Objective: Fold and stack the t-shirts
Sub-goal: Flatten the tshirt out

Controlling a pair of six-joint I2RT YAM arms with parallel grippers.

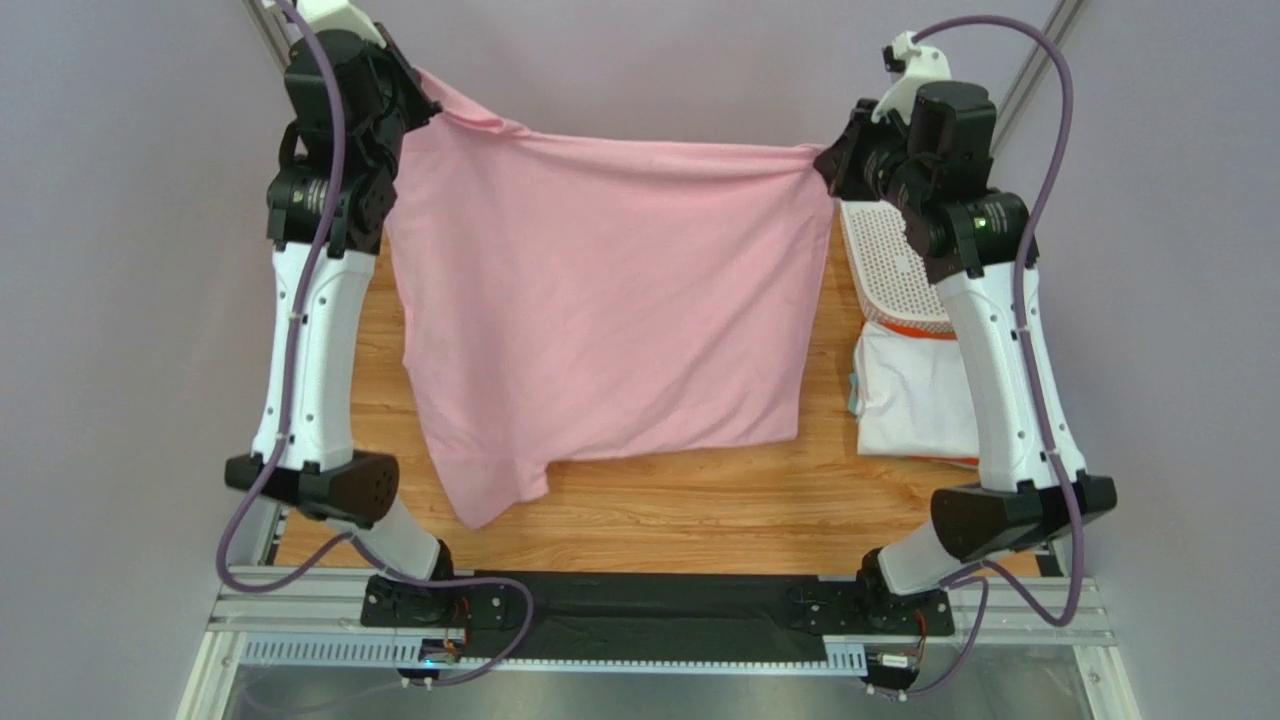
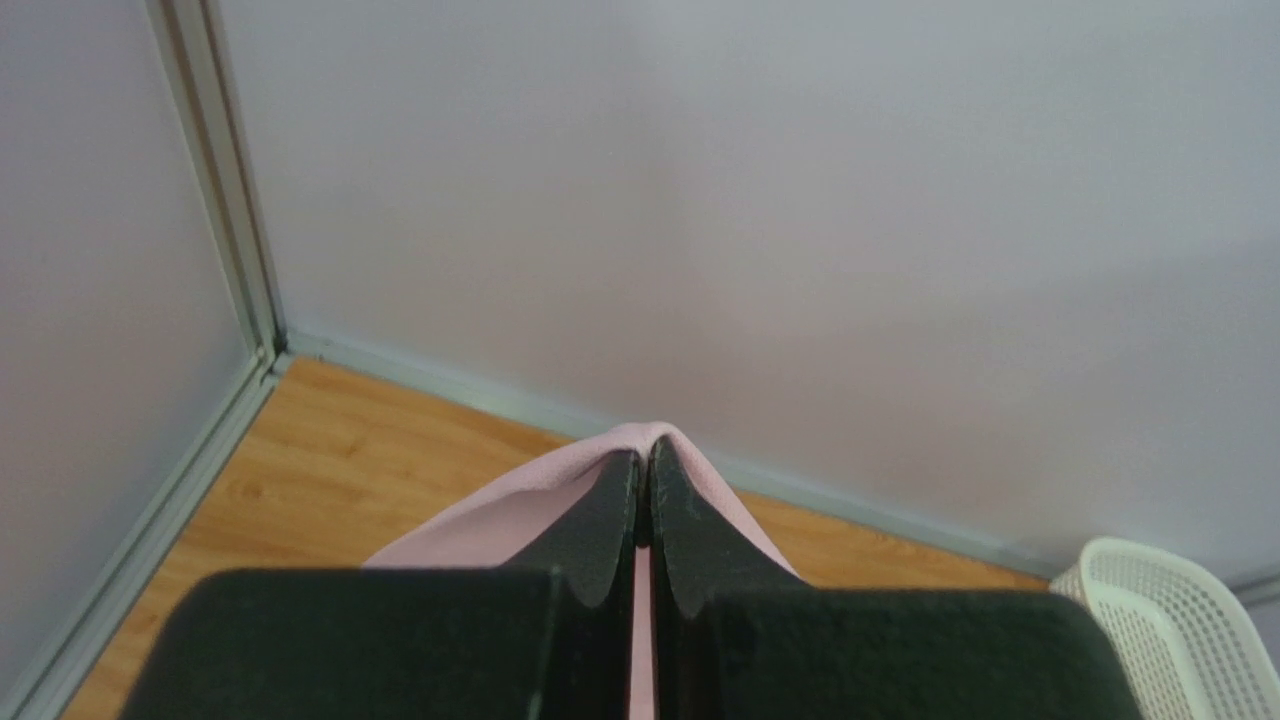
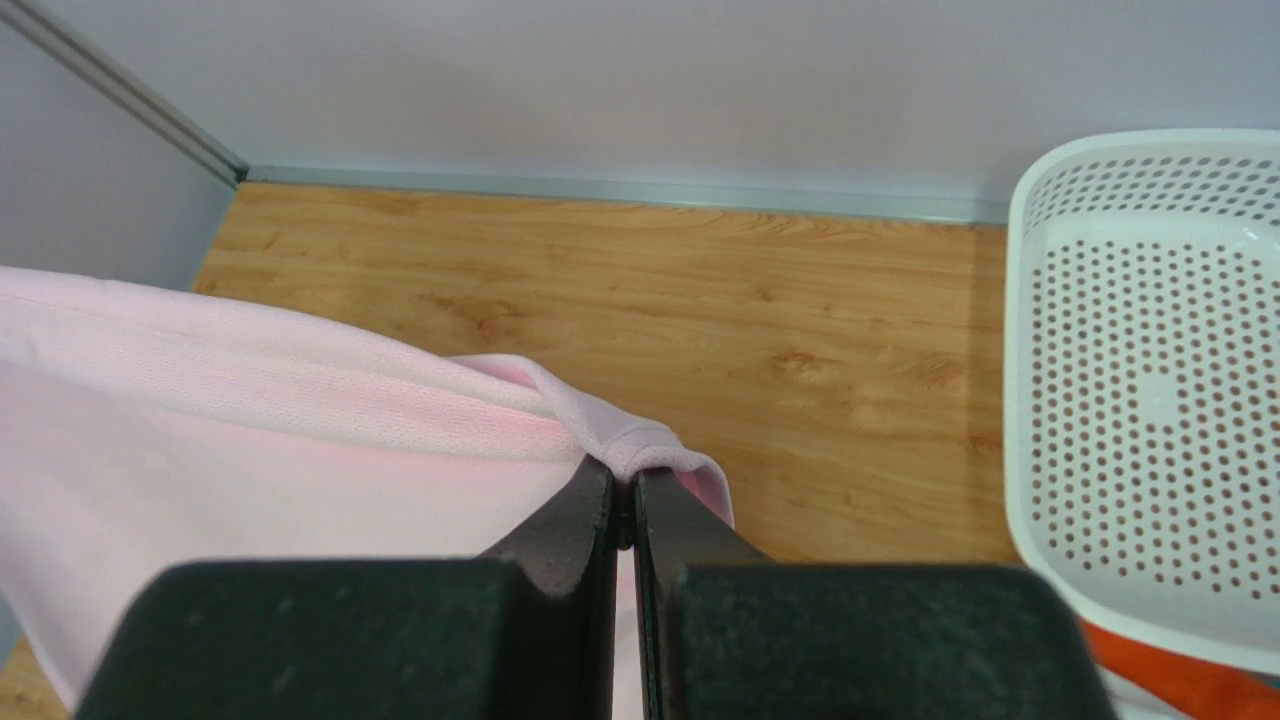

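Note:
The light pink t-shirt (image 1: 601,300) hangs spread out between both raised arms above the wooden table, one sleeve drooping at the lower left. My left gripper (image 1: 409,93) is shut on its top left corner; in the left wrist view the pink cloth (image 2: 496,518) is pinched at the gripper (image 2: 646,465). My right gripper (image 1: 824,158) is shut on the top right corner; in the right wrist view the pink hem (image 3: 301,420) bunches at the gripper (image 3: 624,483). The white t-shirt with orange trim (image 1: 909,393) lies folded at the right, partly under the basket and the right arm.
A white perforated plastic basket (image 1: 890,263) stands at the back right, over the white shirt; it shows in the right wrist view (image 3: 1157,390) and at the left wrist view's corner (image 2: 1172,608). The wooden table (image 1: 676,495) is walled at the back and sides.

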